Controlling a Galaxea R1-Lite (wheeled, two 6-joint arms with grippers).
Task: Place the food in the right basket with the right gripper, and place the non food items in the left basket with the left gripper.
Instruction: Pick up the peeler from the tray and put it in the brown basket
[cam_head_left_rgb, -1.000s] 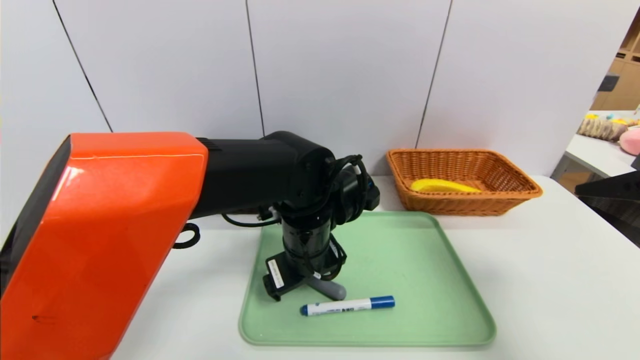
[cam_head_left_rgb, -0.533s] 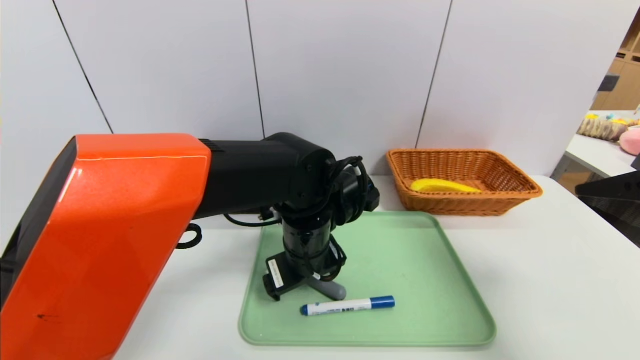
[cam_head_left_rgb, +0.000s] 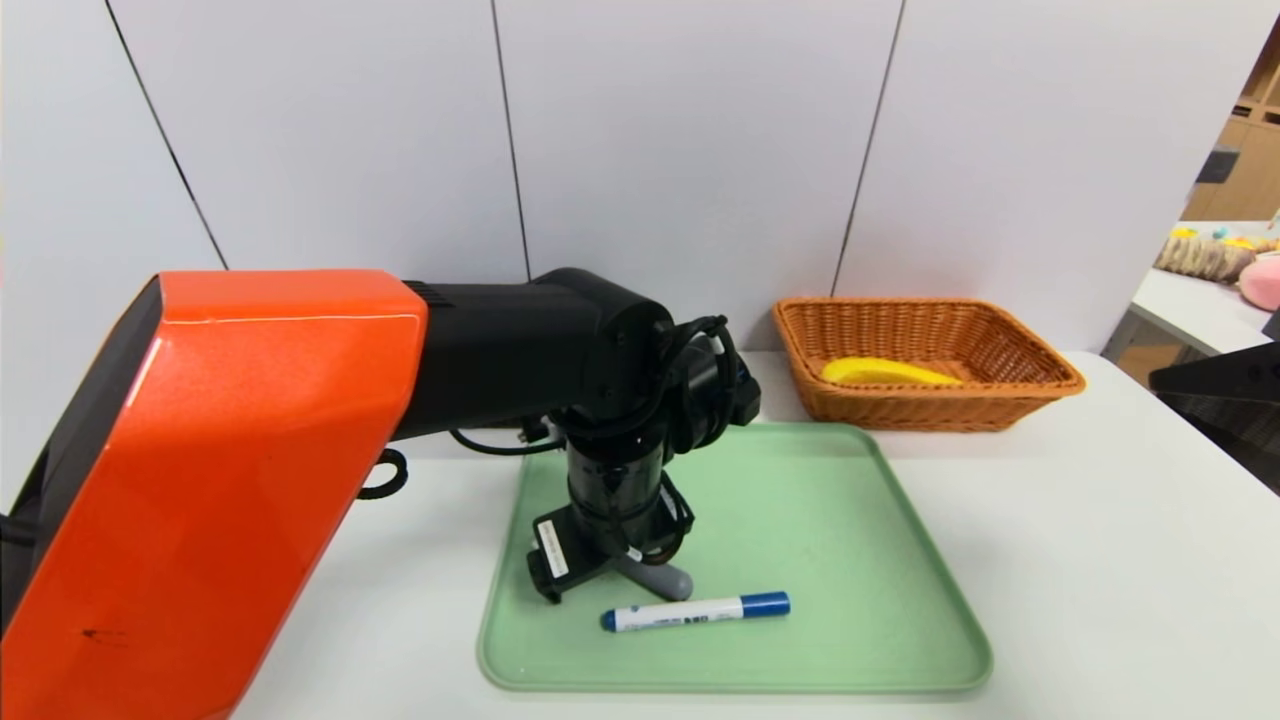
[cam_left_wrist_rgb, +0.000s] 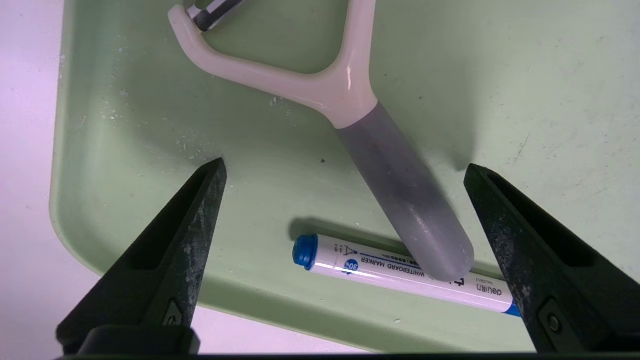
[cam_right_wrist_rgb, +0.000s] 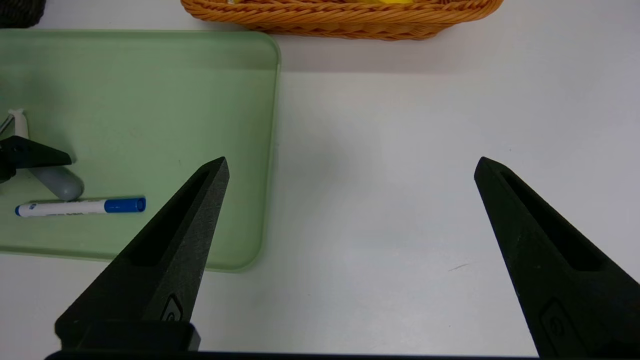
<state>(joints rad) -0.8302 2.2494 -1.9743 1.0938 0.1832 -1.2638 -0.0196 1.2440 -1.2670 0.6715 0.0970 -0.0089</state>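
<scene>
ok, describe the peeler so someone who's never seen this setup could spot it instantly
Start at the green tray in the middle of the white table. Near its front left corner, under the open left hand, lies the peeler, its handle end over the whiteboard marker. Unlike the straight white and blue marker, it is Y-shaped, with a cream fork and a grey handle.

Left gripper (cam_left_wrist_rgb: 345, 172) points steeply down, jaws wide; right gripper (cam_right_wrist_rgb: 350, 165) slants down, jaws also wide.

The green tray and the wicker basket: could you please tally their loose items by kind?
Blue-capped white whiteboard marker: 1
Grey-handled white peeler: 1
Yellow banana: 1
Total: 3, two on the green plastic tray, one in the orange wicker basket.
</scene>
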